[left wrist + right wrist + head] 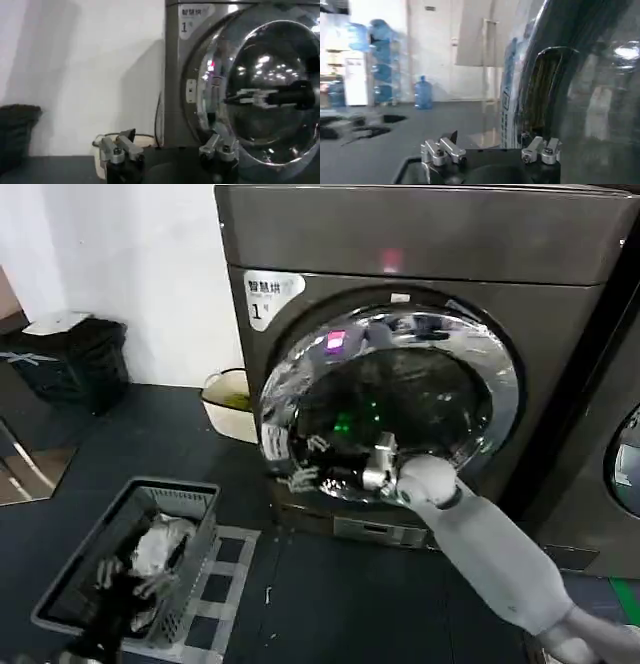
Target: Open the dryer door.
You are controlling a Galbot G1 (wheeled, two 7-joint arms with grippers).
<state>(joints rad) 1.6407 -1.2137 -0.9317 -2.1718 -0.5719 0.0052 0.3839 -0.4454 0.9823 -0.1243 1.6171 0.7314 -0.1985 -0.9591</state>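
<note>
The dryer point(430, 244) is a dark grey machine with a white "1" label at its upper left. Its door point(500, 384), a chrome ring around dark glass, looks slightly ajar on its left side. My right gripper point(315, 462) reaches across the door's lower part, open, with its fingertips near the door's left edge. The right wrist view shows this gripper point(491, 145) holding nothing, with the door's edge point(512, 95) just ahead of one finger. My left gripper point(128, 579) hangs low at the left over a basket, open and empty point(170, 142), facing the dryer door point(270, 75).
A grey basket point(170, 496) with white cloth stands on the dark floor at the front left. A pale basin point(225, 399) sits beside the dryer, and a black bin point(80, 359) stands by the wall. A neighbouring machine point(620, 464) is at the right.
</note>
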